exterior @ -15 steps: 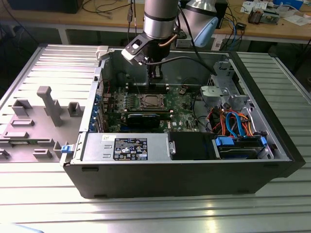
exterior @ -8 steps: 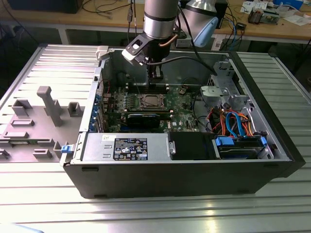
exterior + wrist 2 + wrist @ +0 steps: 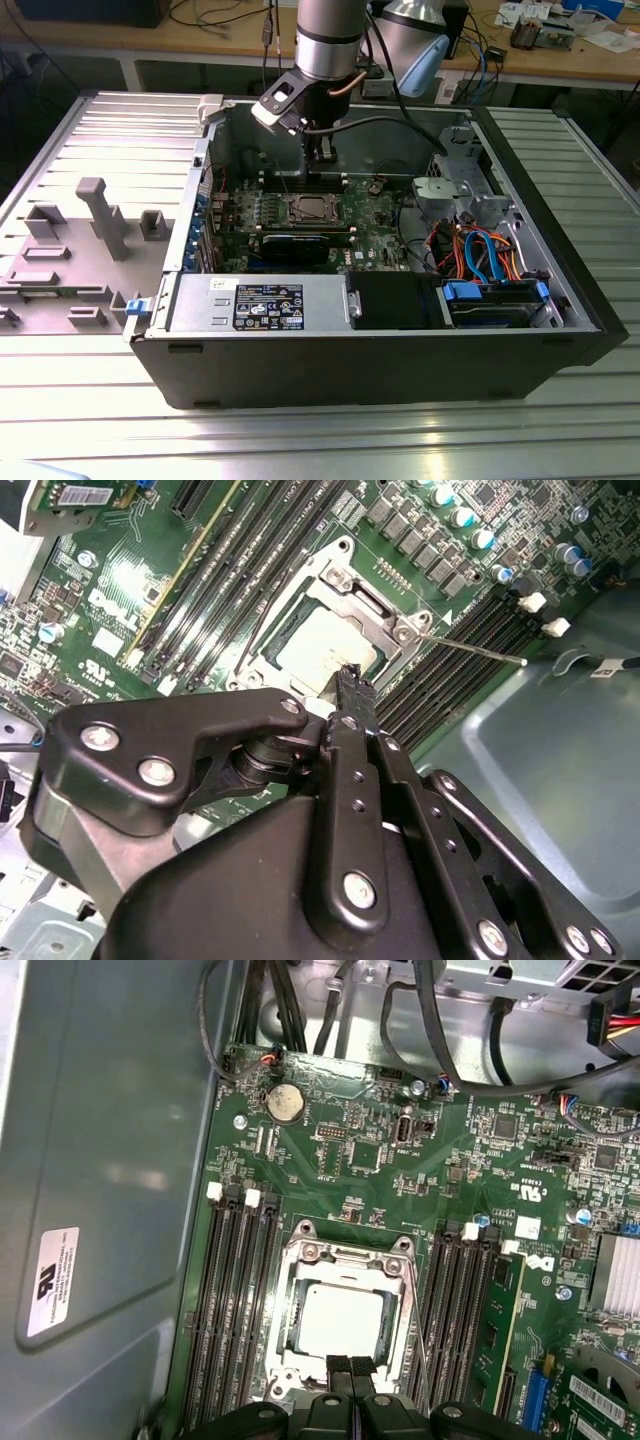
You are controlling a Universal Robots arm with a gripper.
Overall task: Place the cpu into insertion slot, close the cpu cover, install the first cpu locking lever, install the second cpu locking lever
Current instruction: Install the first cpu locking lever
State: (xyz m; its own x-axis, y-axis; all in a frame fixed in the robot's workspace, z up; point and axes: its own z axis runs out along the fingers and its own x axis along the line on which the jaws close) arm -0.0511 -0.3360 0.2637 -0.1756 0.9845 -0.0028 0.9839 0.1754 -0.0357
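Observation:
The cpu (image 3: 340, 1322) lies in the insertion slot (image 3: 296, 1380) on the green motherboard, its silver top showing through the window of the cpu cover (image 3: 345, 1253), which lies flat over it. In the second wrist view, the cpu (image 3: 320, 645) sits under the cover frame (image 3: 375, 600), and a thin silver locking lever (image 3: 470, 648) sticks out over the memory slots. A second wire lever (image 3: 252, 635) runs along the opposite side of the socket. My gripper (image 3: 350, 1368) hovers at the socket's edge, shut with nothing between its fingertips (image 3: 352, 692). In the exterior view my gripper (image 3: 322, 160) hangs just behind the socket (image 3: 305, 208).
Long black memory slots (image 3: 235, 1300) flank the socket on both sides. The case's grey wall (image 3: 100, 1160) stands close beside them. A grey power-supply box (image 3: 260, 302) fills the case front, cables and a drive cage (image 3: 470, 200) the exterior view's right. A grey fixture tray (image 3: 80, 240) lies outside.

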